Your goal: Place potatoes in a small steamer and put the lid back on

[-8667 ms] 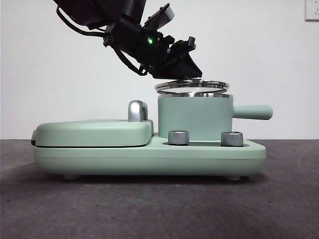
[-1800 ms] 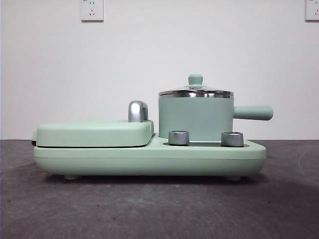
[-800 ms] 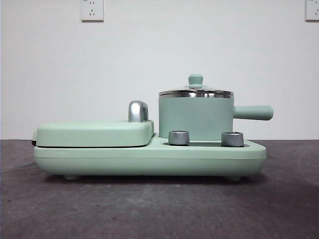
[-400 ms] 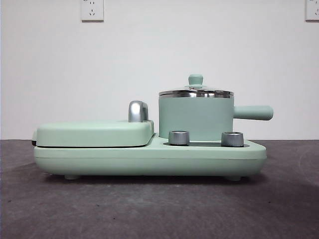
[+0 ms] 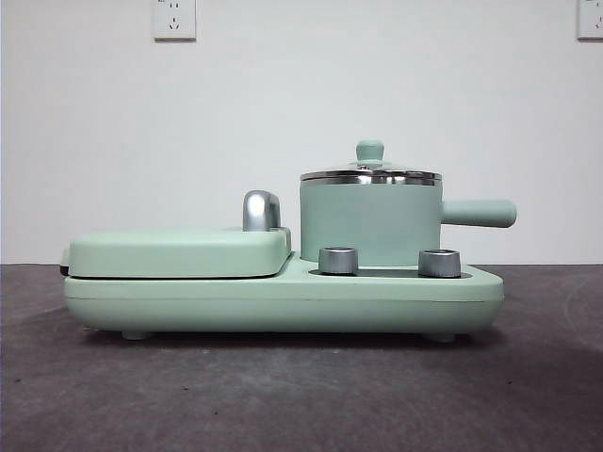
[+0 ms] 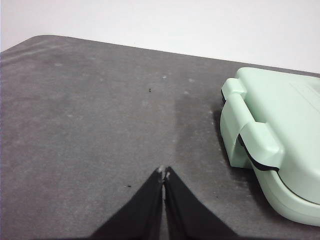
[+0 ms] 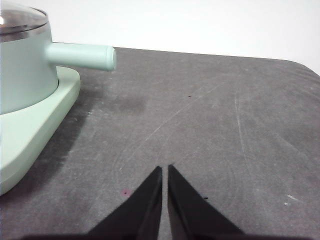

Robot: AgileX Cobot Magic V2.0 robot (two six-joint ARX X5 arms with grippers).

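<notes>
Small steamer: mint-green cylinder with a steel rim, right of centre in the front view, seated on the right half of a mint-green cooker base. Straight green side handle pointing toward the right edge of the frame. Glass lid resting flat on the rim, steel-edged, topped by a small green knob. Potato not visible; pot walls opaque, contents impossible to tell.

Just left of the pot, a chrome latch, then the closed flat grill cover filling the left half of the base. Two metal dials low in front of the pot, partly covering its foot.

Left gripper at the lower centre of the left wrist view, jaws pressed together on nothing, above bare table beside the grill end of the appliance. Right gripper at the lower centre of the right wrist view, jaws likewise closed and empty, well apart from the steamer handle seen at upper left.

Dark grey, scuffed tabletop; white wall behind with a socket at upper left.
</notes>
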